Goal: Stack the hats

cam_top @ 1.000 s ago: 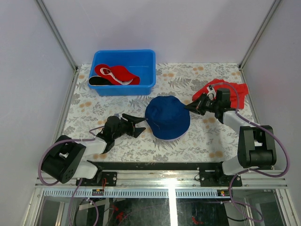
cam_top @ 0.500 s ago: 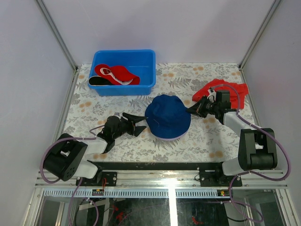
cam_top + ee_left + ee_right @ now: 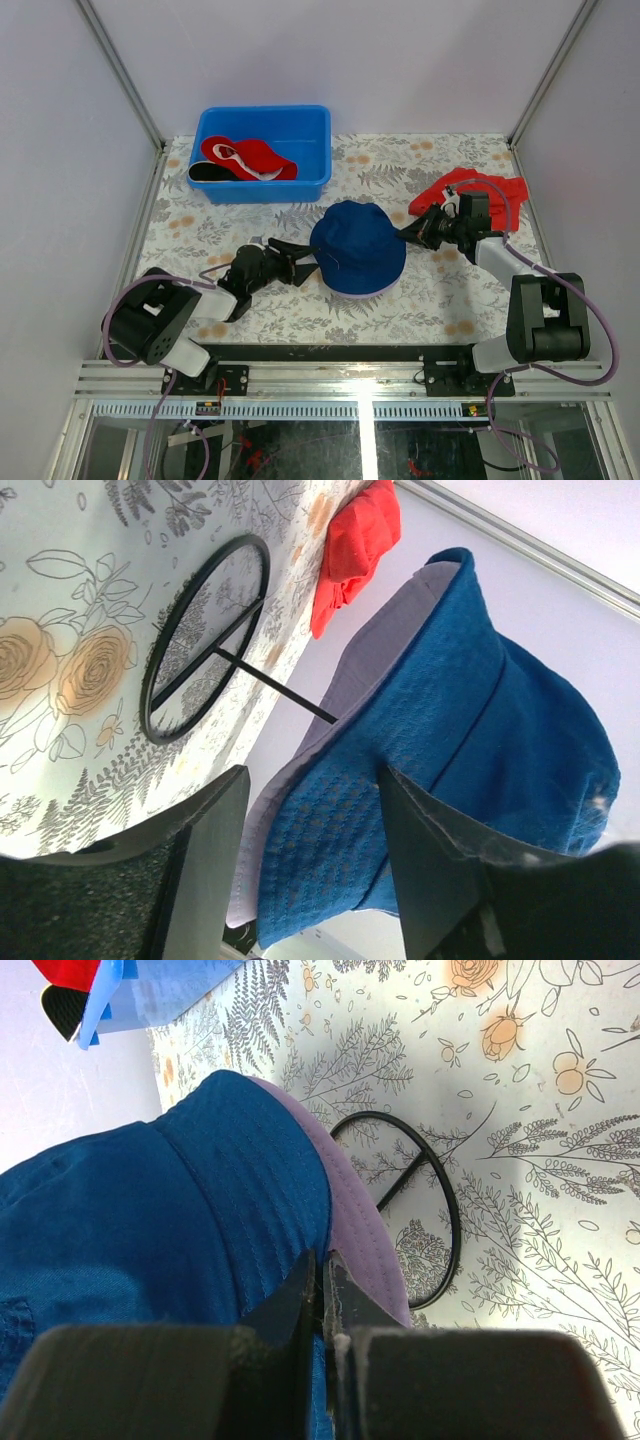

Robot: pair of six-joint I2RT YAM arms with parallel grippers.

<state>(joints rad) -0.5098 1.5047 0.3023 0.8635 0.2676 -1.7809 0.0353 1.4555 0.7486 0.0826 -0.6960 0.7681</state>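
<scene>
Navy blue bucket hat (image 3: 358,258) sits over the lavender hat (image 3: 365,1230) on a black wire stand (image 3: 200,650), between the two claws. Right gripper (image 3: 323,1272) is pinched tight on its brim edge. Left gripper (image 3: 312,780) stands half open, its fingers straddling the brim's opposite side, gripping nothing.

Blue plastic bin (image 3: 265,187), far-left corner of floral table (image 3: 430,300); red cloth (image 3: 512,190) near right edge; black wire stand (image 3: 213,650) mid-table.
</scene>
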